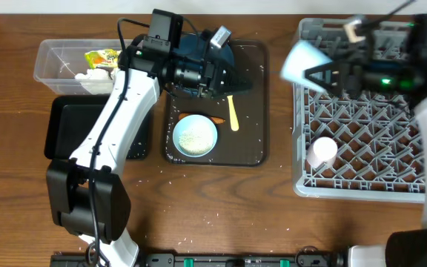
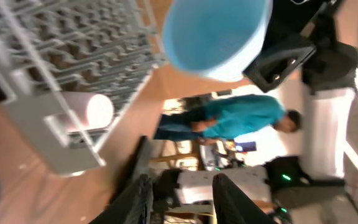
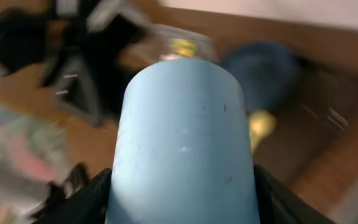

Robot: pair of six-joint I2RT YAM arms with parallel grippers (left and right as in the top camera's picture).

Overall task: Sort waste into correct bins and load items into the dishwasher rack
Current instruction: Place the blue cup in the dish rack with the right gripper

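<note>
Gripping the light blue cup point(image 3: 182, 124) by its sides, the jaws of my right gripper point(image 1: 325, 74) are pinched on it and hold it in the air. The cup sticks out ahead of those jaws, over the left edge of the dishwasher rack point(image 1: 362, 141). Below and behind them, a pink cup point(image 1: 322, 152) lies among the rack's pegs.

My left gripper point(image 2: 179, 205) has its jaws spread, with nothing between the fingers point(image 2: 138, 199). It hangs over the dark brown serving tray point(image 1: 254, 148), and the blue plate point(image 1: 199, 52) lies right under it. Just to one side of these jaws lie the yellow spoon point(image 1: 233, 113), a thin carrot point(image 1: 217, 120) and the white bowl point(image 1: 195, 136) of rice. Behind the left jaws, past my arm, the clear tub point(image 1: 50, 55) holds the wrapper point(image 1: 102, 56) and the tissue point(image 1: 87, 76), and the black tray point(image 1: 61, 130) sits beside it.
</note>
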